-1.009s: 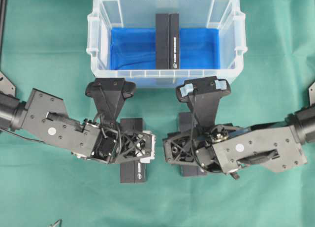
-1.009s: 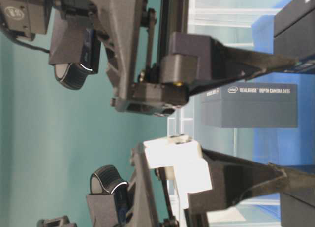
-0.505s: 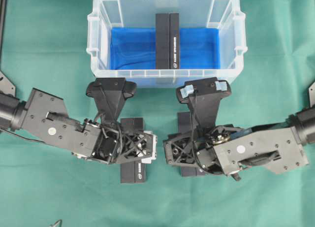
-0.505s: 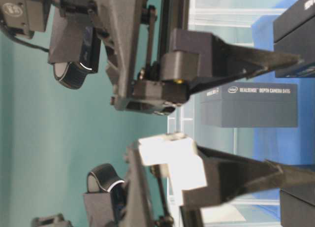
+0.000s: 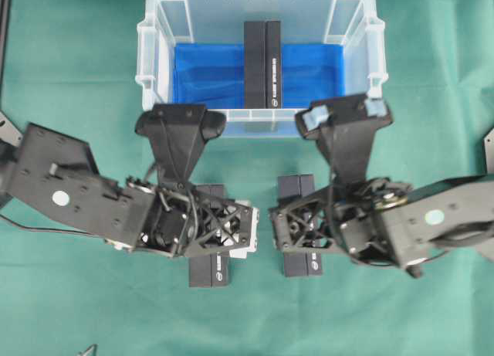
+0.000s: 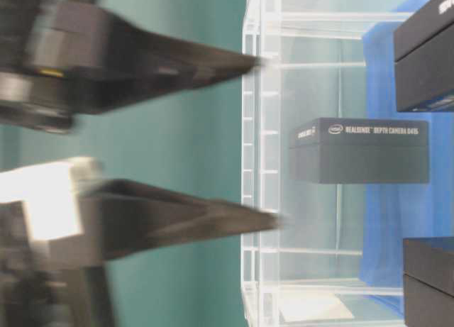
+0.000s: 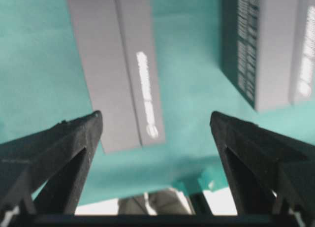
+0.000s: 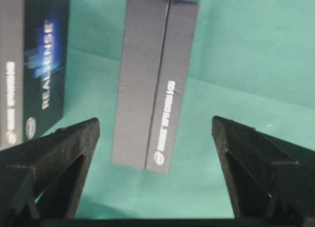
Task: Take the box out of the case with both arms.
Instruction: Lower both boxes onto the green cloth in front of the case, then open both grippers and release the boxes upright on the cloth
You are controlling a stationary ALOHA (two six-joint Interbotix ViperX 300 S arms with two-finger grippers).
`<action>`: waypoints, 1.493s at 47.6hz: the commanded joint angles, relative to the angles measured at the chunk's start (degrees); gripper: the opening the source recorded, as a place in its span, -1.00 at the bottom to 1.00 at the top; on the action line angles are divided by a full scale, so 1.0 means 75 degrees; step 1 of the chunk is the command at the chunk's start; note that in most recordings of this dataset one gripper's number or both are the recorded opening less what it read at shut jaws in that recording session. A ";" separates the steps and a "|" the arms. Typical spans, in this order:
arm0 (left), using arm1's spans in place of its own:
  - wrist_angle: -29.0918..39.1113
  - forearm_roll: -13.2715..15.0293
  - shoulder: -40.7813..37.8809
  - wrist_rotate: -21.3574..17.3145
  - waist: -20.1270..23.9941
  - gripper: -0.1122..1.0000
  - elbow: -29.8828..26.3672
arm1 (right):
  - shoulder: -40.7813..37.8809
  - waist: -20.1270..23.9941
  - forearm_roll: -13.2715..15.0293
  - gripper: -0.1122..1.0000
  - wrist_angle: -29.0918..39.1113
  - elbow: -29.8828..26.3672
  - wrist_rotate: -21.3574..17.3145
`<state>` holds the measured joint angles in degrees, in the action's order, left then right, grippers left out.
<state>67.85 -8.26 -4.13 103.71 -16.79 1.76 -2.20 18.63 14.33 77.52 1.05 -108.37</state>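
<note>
Clear plastic case holds one box at twelve o'clock; left gripper and right gripper are spread wide, empty.

You see a green surface. Clear case, blue sheet lining it. Dark grey box inside, white lettering. Left tool: black lattice, white part. Right tool: black.

Even, bright light is falling from above, casting only faint shadows on the green bench. In the table-level view the fingers are smearing with motion blur. Both wrist views are rendering the boxes' lettering soft and out of focus.
</note>
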 commanded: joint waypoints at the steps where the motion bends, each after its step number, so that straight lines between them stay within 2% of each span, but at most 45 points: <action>1: 0.0609 -0.0047 0.0270 -0.0293 0.0152 0.74 -0.0738 | 0.0363 0.0035 0.0152 0.82 0.0422 -0.0504 0.0164; 13: 0.2238 -0.0082 0.0223 -0.0961 0.0258 0.74 -0.2344 | 0.0434 0.0023 0.0469 0.82 0.1770 -0.1887 0.1055; 23: 0.2965 -0.0094 0.0199 -0.1125 0.0246 0.74 -0.3176 | 0.0434 0.0023 0.0832 0.82 0.2414 -0.2824 0.1371; 30: 0.3246 -0.0164 0.0199 -0.1254 0.0281 0.74 -0.3176 | 0.0410 0.0023 0.0891 0.82 0.2613 -0.2883 0.1453; 71: 0.3246 -0.0187 0.0340 -0.1348 0.0328 0.74 -0.2906 | 0.0352 0.0023 0.0891 0.82 0.2625 -0.2883 0.1430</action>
<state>92.20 -9.40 -3.60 93.69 -14.50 -19.34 -0.70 18.72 20.65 97.12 -19.42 -97.56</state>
